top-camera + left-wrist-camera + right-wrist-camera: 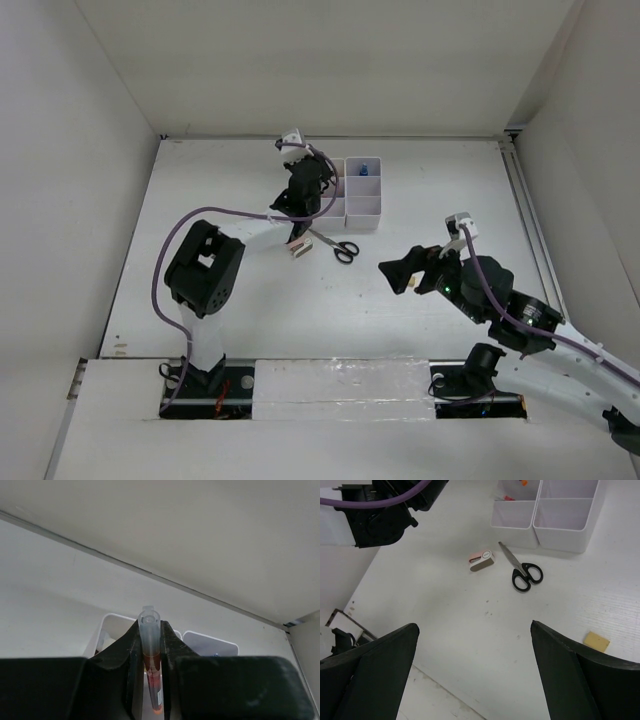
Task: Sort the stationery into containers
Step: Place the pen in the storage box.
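the left claw [303,190] is clamped on a pen [149,645], a clear barrel with red inside, held nearly upright over the left side of the containers [364,221]. which compartment lies under its tip cannot be told. the step in hand looks like dropping this pen in. the next move calls for lining the tip up inside one cell, lowering a little, then letting go so the pen does not catch a wall and tip out.

the right claw [474,626] is spread wide and holds nothing, hovering over the bare tabletop [445,610], well apart from the containers. several things wait to be sorted: scissors [522,572] just in front of the block, a small pink and white piece [481,561] just beside their tips, and a yellow eraser [596,641] further right. a blue-capped bottle [364,168] already sits in a back cell. the left arm hangs over the block, so the right claw would likely do best to wait or go for the yellow eraser.
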`<act>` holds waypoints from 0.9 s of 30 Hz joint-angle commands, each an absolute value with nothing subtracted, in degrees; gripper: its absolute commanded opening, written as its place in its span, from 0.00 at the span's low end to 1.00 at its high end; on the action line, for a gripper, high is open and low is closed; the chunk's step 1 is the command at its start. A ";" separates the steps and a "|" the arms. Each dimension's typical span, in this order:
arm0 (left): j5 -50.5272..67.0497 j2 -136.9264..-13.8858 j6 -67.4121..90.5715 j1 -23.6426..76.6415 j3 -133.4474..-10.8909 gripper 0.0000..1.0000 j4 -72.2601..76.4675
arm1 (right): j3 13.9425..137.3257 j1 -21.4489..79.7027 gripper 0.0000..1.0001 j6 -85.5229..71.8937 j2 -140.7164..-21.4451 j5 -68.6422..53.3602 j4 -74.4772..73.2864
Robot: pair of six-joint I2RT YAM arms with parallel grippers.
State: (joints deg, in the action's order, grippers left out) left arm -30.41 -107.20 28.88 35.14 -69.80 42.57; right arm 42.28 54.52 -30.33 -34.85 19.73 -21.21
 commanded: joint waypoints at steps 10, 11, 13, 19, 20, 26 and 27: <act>-33.75 -108.46 31.73 35.07 -68.82 0.10 47.54 | 43.24 55.11 1.00 -29.88 -33.57 20.21 -21.18; -33.75 -107.93 31.73 35.07 -68.82 0.12 47.55 | 43.24 55.11 1.00 -29.36 -33.57 20.21 -21.18; -33.75 -107.93 31.73 35.07 -68.29 0.21 47.55 | 43.24 55.11 1.00 -29.36 -33.57 20.21 -20.66; -33.75 -104.33 31.73 37.44 -65.57 0.40 48.69 | 42.71 55.11 1.00 -29.36 -34.10 19.60 -20.04; -33.75 -102.85 31.73 37.44 -64.78 0.42 48.69 | 42.71 55.11 1.00 -29.36 -34.62 19.60 -19.43; -31.99 -93.35 32.52 37.96 -62.14 0.77 45.71 | 42.19 55.11 1.00 -25.94 -41.11 18.46 -17.50; -31.99 -91.86 32.52 37.97 -62.14 0.83 43.96 | 42.71 55.11 1.00 -25.32 -42.44 17.76 -16.97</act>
State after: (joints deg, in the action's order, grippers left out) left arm -31.97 -99.88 32.14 37.78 -61.91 43.20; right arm 42.26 54.52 -28.12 -38.98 19.29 -20.36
